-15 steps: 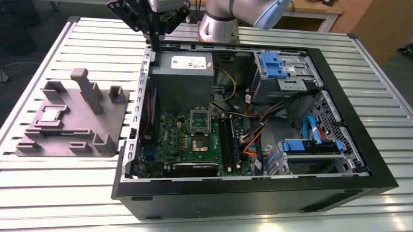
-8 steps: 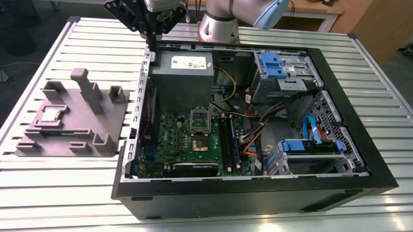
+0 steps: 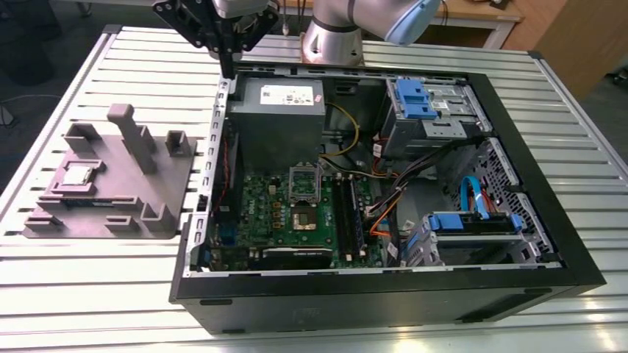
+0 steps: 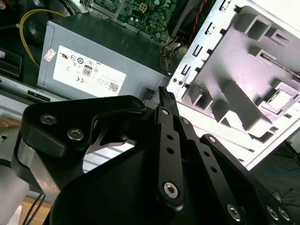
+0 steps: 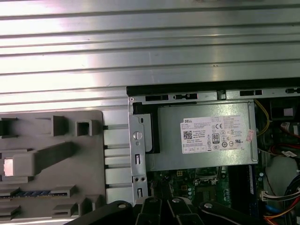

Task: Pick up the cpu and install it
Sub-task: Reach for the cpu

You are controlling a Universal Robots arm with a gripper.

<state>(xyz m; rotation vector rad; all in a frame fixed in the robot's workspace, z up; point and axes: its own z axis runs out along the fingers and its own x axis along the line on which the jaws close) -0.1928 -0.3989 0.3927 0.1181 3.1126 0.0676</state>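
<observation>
A: Where's the gripper [image 3: 228, 71] rn?
B: Hovering over a corner of the PC case [image 3: 393, 294], just beside the power supply [image 3: 278, 121]. Fingers together, tips meeting, nothing btw them
A: And the cpu [image 3: 79, 175]?
B: Flat in the gray holder tray [image 3: 172, 187], outside the case, well apart from the gripper: off toward the exterior view's left of it, nearer that camera, and lower
A: Long axis?
B: Square, so none really; metal top faces up. Only one arm, no choice there
A: Socket [image 3: 304, 215]?
B: Opposite way from the gripper, inside the case, looks empty. I'd say the pick isn't done yet
</observation>
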